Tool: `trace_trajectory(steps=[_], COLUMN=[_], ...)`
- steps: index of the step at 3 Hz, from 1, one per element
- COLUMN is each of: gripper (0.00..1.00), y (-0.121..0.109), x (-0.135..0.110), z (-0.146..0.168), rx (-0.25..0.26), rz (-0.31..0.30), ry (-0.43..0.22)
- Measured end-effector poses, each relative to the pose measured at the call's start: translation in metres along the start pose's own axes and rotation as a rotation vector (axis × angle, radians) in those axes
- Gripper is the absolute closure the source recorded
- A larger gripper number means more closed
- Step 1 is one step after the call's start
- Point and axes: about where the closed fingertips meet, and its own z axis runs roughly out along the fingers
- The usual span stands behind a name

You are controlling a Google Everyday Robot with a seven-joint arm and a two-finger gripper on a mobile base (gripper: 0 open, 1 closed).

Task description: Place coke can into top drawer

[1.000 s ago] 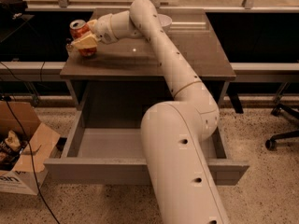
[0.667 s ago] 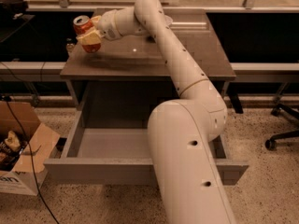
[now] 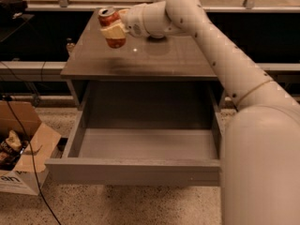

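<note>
- Closest to the camera is the fat white lower part of the robot arm (image 3: 262,172), filling the bottom right corner and covering the right end of the drawer front.
- Next up is the top drawer (image 3: 133,170), pulled wide open. The light grey inside looks bare, so there's nothing to dodge on the way in.
- Off to the left on the floor there's an open cardboard box (image 3: 26,146) with some junk in it and a cable running past. It's out of the way.
- Behind the drawer is the brown cabinet top (image 3: 154,60).
- Farthest back, the gripper (image 3: 114,32) is up in the air over the far left part of that top, fingers clamped on the coke can (image 3: 108,18). The can is tilted a bit and clear of the surface.
- My read: the grab is done and this is the carry step, nothing placed yet.
- The next move needs the can brought toward the camera past the front edge of the top, then lowered into the drawer before letting go. Dropping too early lands it back on the top.
</note>
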Motion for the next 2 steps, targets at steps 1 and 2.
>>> trace_trajectory(steps=[1, 2], gripper=[1.00, 1.00], y=[0.024, 0.061], x=[-0.044, -0.023], z=[-0.081, -0.125], rx=[0.131, 0.166], rz=[0.072, 0.161], ry=[-0.088, -0.063])
